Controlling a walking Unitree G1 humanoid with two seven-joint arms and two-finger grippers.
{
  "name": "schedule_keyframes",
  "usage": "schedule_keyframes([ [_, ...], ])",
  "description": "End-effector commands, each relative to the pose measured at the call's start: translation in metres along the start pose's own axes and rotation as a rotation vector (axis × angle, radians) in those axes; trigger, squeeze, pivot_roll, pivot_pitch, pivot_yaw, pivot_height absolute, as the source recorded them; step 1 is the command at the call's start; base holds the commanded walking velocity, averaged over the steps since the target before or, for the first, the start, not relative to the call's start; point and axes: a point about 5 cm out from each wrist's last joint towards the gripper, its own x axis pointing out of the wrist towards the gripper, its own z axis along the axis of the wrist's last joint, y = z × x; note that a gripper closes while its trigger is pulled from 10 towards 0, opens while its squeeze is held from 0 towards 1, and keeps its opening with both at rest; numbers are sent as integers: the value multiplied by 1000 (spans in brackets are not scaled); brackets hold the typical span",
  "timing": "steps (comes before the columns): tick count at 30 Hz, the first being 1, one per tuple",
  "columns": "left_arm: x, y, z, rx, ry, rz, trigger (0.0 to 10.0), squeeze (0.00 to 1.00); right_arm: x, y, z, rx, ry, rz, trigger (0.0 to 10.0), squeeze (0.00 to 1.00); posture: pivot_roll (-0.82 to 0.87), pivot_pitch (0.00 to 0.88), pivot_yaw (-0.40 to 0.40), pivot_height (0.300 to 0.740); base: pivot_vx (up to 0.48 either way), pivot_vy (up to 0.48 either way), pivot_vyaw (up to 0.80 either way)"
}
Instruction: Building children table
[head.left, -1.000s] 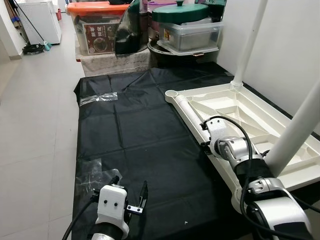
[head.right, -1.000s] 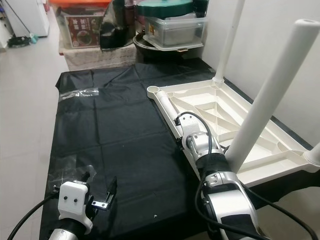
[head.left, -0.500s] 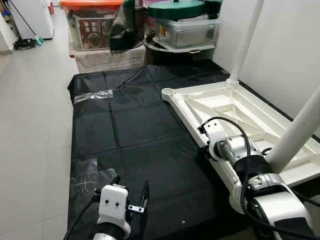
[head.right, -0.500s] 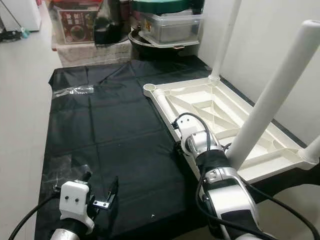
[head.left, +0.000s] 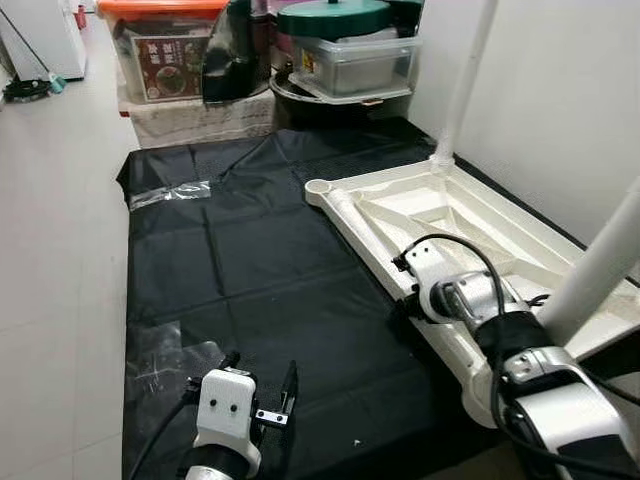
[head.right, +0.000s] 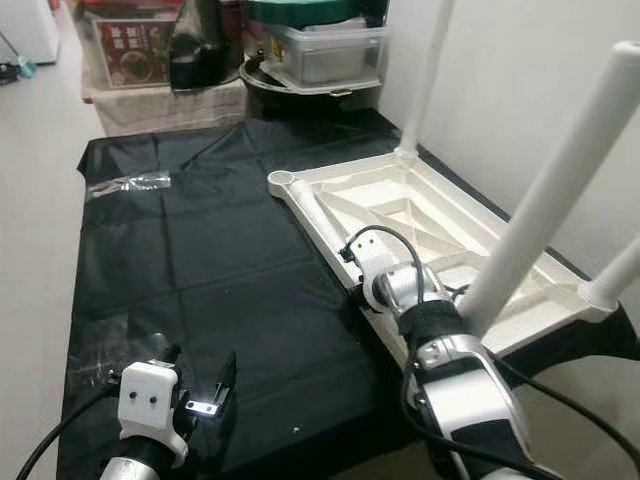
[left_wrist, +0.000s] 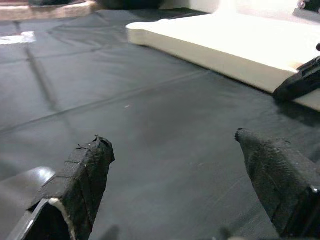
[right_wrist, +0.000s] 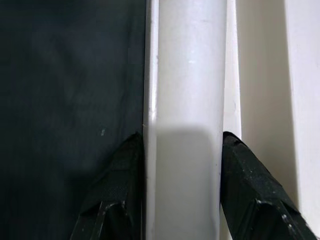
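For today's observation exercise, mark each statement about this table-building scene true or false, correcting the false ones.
1. The white plastic tabletop lies upside down on the black floor sheet. True.
2. The right end effector grips a white tubular leg lying along the tabletop's edge. True.
3. The left end effector holds a screw. False: it is open, holding nothing, above the sheet.
4. No legs are mounted yet. False: white upright legs already stand on the tabletop.
5. A green-lidded container sits beyond the sheet. True.

Upright table legs cut off at frame top; right gripper fingertips hidden behind wrist housing; stacked storage bins cropped by upper edge.
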Motion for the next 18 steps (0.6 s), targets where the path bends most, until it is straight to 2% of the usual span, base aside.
schedule_keyframes([
  [1, 0, 2, -4, 10, 20, 4, 10000, 0, 2, 23, 7, -180, -92, 206, 0, 0, -5, 48, -52, 740, 0, 0, 0],
  [2, 0, 2, -4, 10, 20, 4, 10000, 0, 2, 23, 7, -180, -92, 206, 0, 0, -5, 48, -52, 740, 0, 0, 0],
  [3, 0, 2, -4, 11, 19, 4, 10000, 0, 1, 24, 4, -244, -90, 245, 0, 0, -3, 47, -52, 740, 0, 0, 0],
  [4, 0, 2, -4, 11, 19, 4, 10000, 0, 1, 24, 4, -244, -90, 245, 0, 0, -3, 47, -52, 740, 0, 0, 0],
  [5, 0, 3, -4, 13, 19, 5, 10000, 0, 0, 24, -1, -301, -82, 282, 0, 0, -3, 47, -52, 740, 0, 0, 0],
  [6, 1, 4, -3, 17, 17, 7, 10000, 0, -3, 22, -8, -428, -74, 344, 0, 0, -2, 46, -52, 740, 0, 0, 0],
  [7, 1, 4, -3, 18, 16, 8, 10000, 0, -5, 21, -10, -469, -67, 366, 0, 0, 0, 47, -49, 740, 0, 0, 0],
  [10, 1, 5, -3, 19, 16, 9, 10000, 0, -6, 20, -12, -499, -59, 385, 0, 0, 0, 47, -49, 740, 0, 0, 0],
  [12, 1, 6, -3, 23, 15, 9, 10000, 0, -10, 20, -19, -577, -48, 451, 0, 0, 3, 45, -47, 740, 0, 0, 0],
  [13, 1, 6, -3, 23, 15, 9, 10000, 0, -10, 20, -19, -577, -48, 451, 0, 0, 3, 45, -47, 740, 0, 0, 0],
  [15, 2, 7, -3, 31, 14, 9, 10000, 0, -14, 15, -28, -670, -14, 506, 0, 0, 7, 42, -45, 740, 0, 0, 0],
  [18, 2, 8, -3, 34, 12, 8, 10000, 0, -17, 13, -30, -721, -11, 532, 0, 0, 7, 41, -44, 740, 0, 0, 0],
])
